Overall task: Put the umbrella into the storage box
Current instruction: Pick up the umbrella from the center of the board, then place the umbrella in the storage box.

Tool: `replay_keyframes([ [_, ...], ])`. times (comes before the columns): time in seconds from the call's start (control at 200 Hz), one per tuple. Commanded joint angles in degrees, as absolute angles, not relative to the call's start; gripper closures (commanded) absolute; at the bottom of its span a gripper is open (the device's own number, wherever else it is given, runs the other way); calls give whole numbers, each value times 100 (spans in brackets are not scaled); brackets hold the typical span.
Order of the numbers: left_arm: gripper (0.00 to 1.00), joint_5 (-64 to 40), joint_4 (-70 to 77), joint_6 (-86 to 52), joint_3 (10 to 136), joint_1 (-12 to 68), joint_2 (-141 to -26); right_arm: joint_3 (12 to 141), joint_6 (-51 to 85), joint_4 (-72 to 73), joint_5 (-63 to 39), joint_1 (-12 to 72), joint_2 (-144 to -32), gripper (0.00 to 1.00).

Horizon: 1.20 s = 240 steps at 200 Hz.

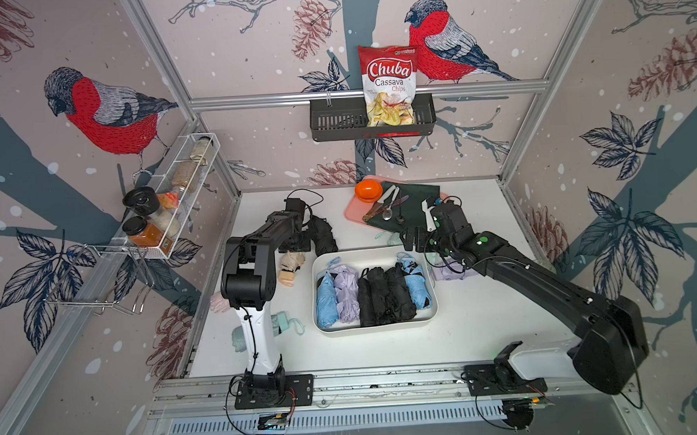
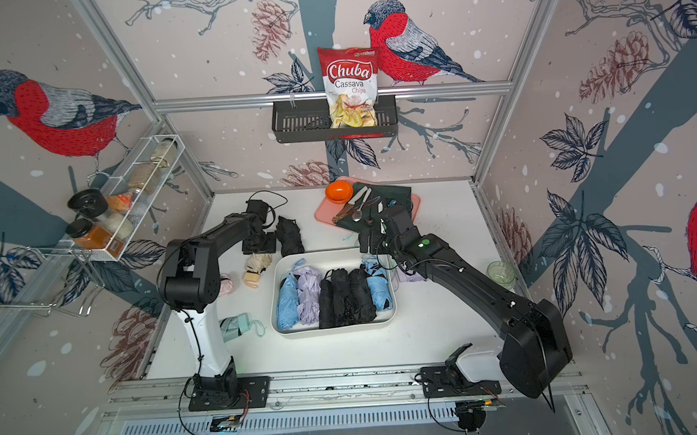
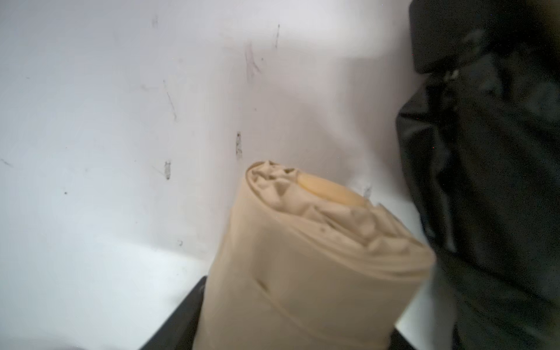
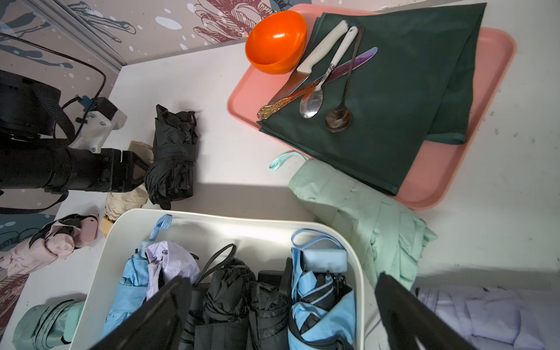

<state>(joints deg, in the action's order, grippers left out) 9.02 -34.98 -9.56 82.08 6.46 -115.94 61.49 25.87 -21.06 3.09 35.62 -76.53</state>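
Beige umbrella (image 1: pixel 291 266) beside storage box (image 1: pixel 364 253), long axis front-to-back, handle frontward

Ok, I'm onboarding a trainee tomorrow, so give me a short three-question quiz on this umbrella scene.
1. True or false: the right tool grips an umbrella.
2. Which umbrella lies between the fingers of the left tool? A pink, B beige, C light blue.
3. What colour is the bowl on the pink tray?
Key: 1 false, it stands open and empty; 2 B, the beige umbrella; 3 orange.
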Motion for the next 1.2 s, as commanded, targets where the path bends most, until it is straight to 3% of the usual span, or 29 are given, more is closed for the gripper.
replay_keyframes([
  [0.0,50,902,-3546,-1169,8130,624,-11329,6128,2630,-1977,662,3543,-7612,1],
  [0.085,62,910,-3503,-1300,7996,624,-11016,6141,2687,-2126,1017,3499,-7596,1],
  [0.225,68,880,-3573,-1569,7739,689,-10325,6119,2777,-2368,1457,3320,-7494,1],
  [0.65,71,414,-4442,-2694,7399,2104,-8133,5531,2822,-2230,2273,2856,-6851,1],
  [0.935,71,641,-4599,-3720,7054,3228,-8111,5327,2767,-2111,2259,2628,-6637,1],
  [1.196,71,618,-4153,-4222,6359,3587,-8165,5166,2725,-1963,2069,2513,-6596,1],
])
